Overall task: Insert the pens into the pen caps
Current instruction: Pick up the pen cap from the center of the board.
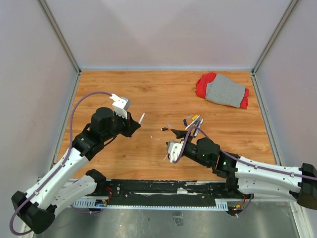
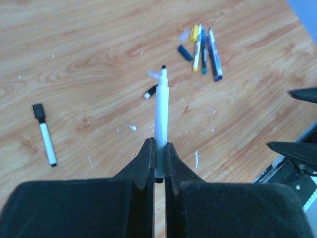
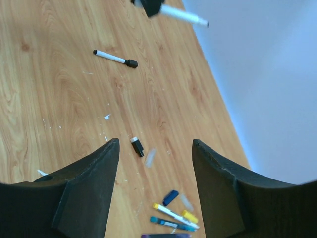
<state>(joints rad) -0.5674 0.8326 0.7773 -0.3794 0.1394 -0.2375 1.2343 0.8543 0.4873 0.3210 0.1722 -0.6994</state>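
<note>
Slim white pen (image 2: 161, 114) between black left jaws

Five thin plastic marker pens (image 2: 161, 114) are visible. Five short loose caps lie near them: one black plastic cap (image 2: 150, 92), one blue cap (image 2: 184, 52), one yellow cap (image 2: 194, 32), two clear caps. One folded red-and-grey cloth (image 1: 223, 91) sits on the wooden surface (image 1: 148, 94).

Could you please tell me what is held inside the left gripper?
The left gripper clamps an uncapped white pen near its rear end, black tip pointing away; its fingers cover the sides of that end.
</note>
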